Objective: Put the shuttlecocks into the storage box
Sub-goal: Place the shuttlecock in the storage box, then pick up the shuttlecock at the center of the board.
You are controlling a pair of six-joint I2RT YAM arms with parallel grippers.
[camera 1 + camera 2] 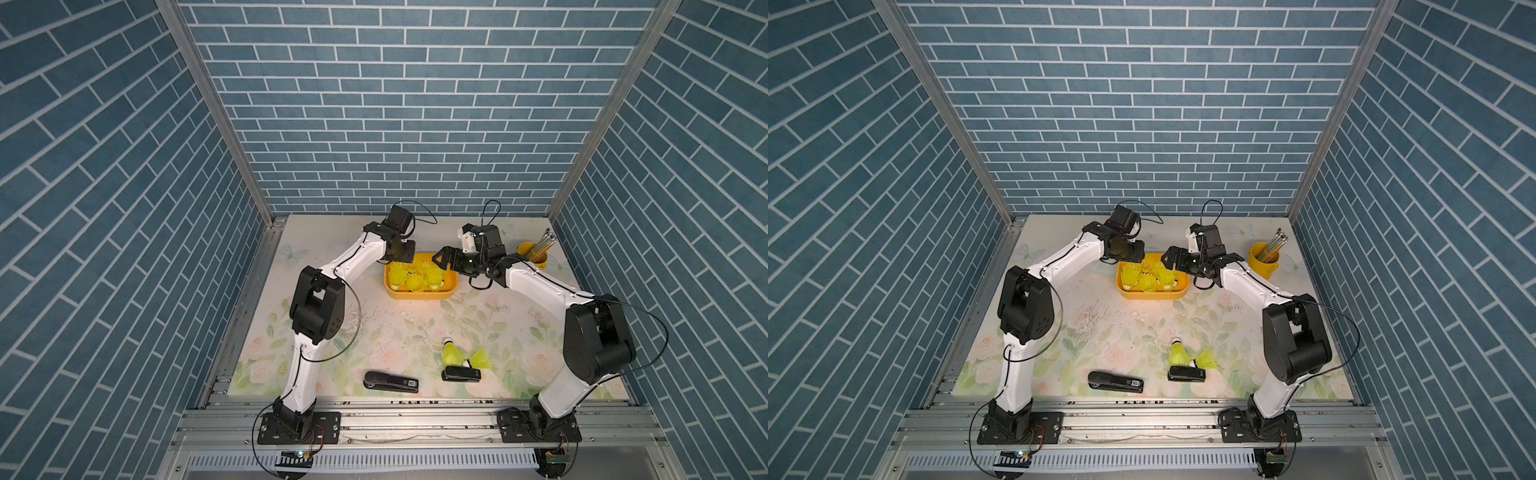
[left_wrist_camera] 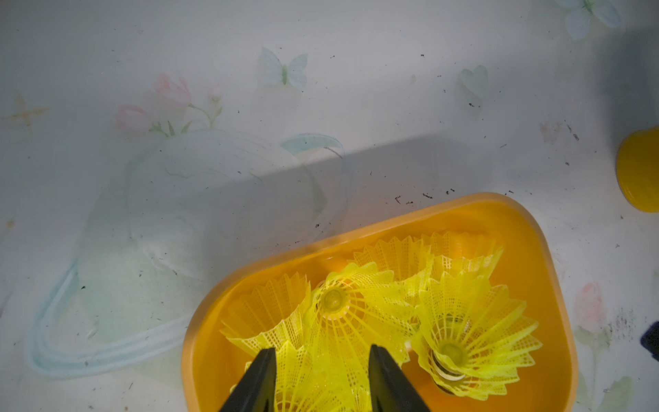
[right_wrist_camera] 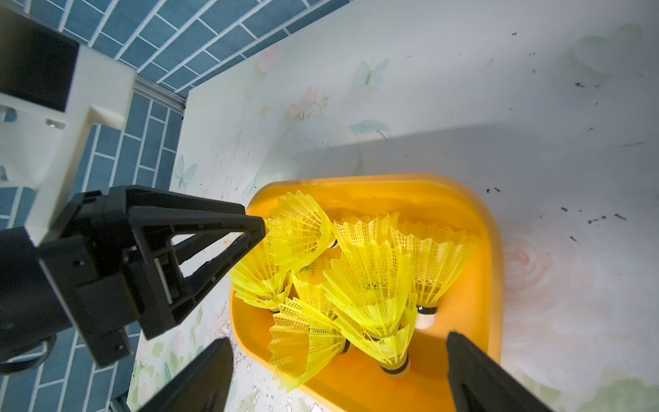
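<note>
Unloading over the storage box (image 1: 419, 296), we cannot tell whether our left gripper (image 2: 321, 351) pinches a shuttlecock (image 2: 321, 376); our right gripper (image 3: 338, 339) is spread, empty. Two loose shuttlecocks (image 1: 452, 353) lie well apart from it.

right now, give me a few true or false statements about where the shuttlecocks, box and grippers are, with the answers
1. Two shuttlecocks lie on the table outside the storage box. True.
2. The right gripper grips a shuttlecock. False: its jaws stand wide open, gripping nothing.
3. The pencil cup stands between the two staplers. False: it stands at the far right; the staplers lie near the front edge.
4. The left gripper hangs over the storage box. True.
</note>
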